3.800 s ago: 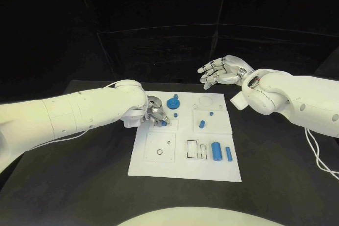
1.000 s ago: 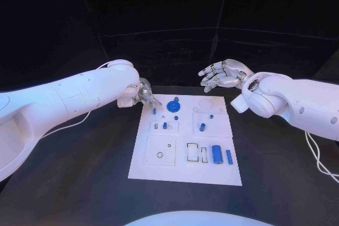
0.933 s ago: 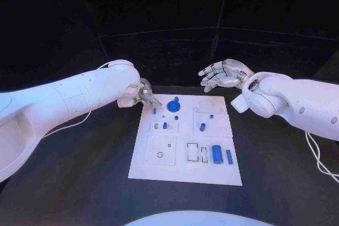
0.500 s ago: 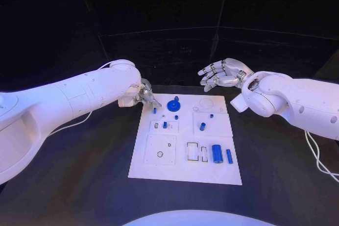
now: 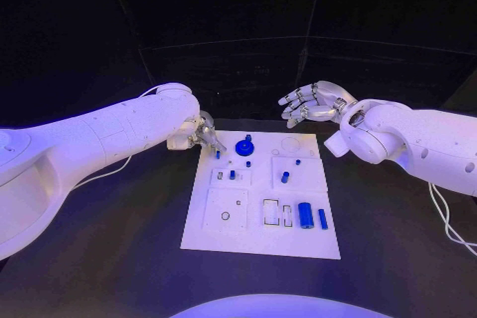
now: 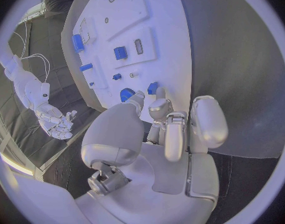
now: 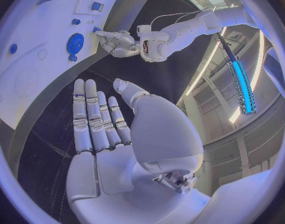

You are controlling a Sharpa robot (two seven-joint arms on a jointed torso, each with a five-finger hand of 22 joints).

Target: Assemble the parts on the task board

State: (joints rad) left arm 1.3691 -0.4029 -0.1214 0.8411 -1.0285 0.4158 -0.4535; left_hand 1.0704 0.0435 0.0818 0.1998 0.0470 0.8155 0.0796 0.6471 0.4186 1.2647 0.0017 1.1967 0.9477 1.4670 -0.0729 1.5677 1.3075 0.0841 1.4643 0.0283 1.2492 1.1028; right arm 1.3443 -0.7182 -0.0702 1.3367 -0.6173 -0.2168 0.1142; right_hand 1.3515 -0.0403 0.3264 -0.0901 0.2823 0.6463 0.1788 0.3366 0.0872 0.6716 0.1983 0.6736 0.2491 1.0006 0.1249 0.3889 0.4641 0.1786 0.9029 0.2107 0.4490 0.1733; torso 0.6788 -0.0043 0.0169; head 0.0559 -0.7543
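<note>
The white task board (image 5: 260, 232) lies in the middle of the black table. My left hand (image 5: 205, 136) hovers over the board's far left corner with its fingertips close to a small blue peg (image 5: 218, 154), not yet gripping it; the same peg (image 6: 152, 88) shows at the fingertips (image 6: 160, 106) in the left wrist view. A blue gear (image 5: 245, 149) sits just to the right of that hand. My right hand (image 5: 312, 102) hangs open above the board's far right edge, with spread fingers (image 7: 92, 119) holding nothing.
Small blue pegs (image 5: 285, 177) stand in the board's middle row. Two blue cylinders (image 5: 306, 215) lie near its front right, beside an outlined slot (image 5: 270, 212). The black table (image 5: 119, 249) surrounds the board, with a dark backdrop behind.
Since the earliest frame my left hand has moved from the board's middle left to its far left corner. Over the last second nothing has visibly moved.
</note>
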